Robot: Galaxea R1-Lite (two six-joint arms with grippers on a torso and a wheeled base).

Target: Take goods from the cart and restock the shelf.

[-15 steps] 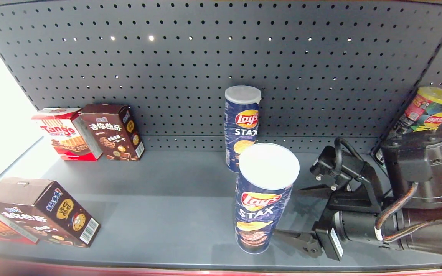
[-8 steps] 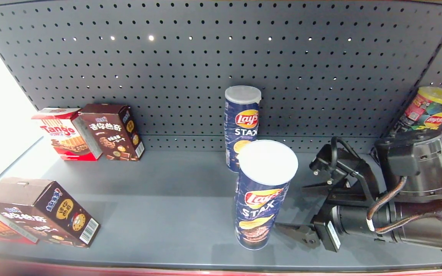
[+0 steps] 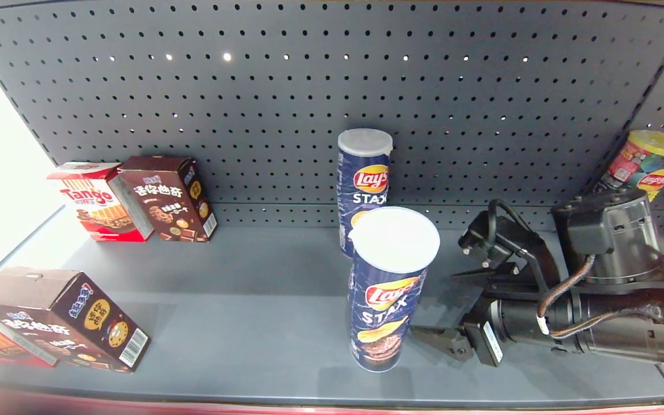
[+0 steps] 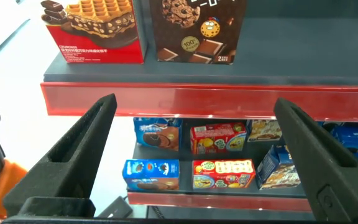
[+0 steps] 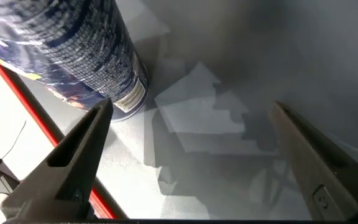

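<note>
My right gripper (image 3: 448, 308) is wide open and holding nothing, parked just right of the front chip can (image 3: 388, 294), which stands upright near the shelf's (image 3: 251, 305) front edge with a second can (image 3: 363, 184) behind it, so I'd guess backing out sideways avoids tipping it.

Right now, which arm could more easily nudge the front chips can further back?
Right. Its open right gripper lies on the shelf just beside the front chips can; the left gripper is off the shelf, down by its front edge.
</note>
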